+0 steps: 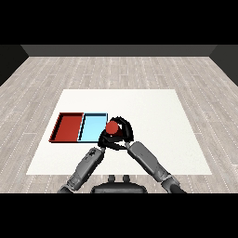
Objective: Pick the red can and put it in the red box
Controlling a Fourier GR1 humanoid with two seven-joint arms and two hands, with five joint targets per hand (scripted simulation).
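- Head view, middle of the frame: the right hand (124, 134) has its black fingers curled round the red can (112, 127), whose rounded red top shows between fingers and thumb.
- The can sits within the hand, toward its left side in the frame, just beside the right edge of the light blue tray (93, 128); whether it is lifted off the white table (153, 111) or resting on it cannot be told.
- The left hand (104, 139) lies just below and left of the can, close against the right hand; its fingers are too dark and overlapped to read.
- Further left, the red tray (68, 127) lies touching the blue one, at centre left of the frame, and holds nothing visible.
- Judged step: passing the can from the right hand to the left hand.
- To reach the red tray afterwards, the can should likely stay upright and be raised enough to pass over the blue tray's walls, crossing it wholly before coming down inside the red tray's rim.
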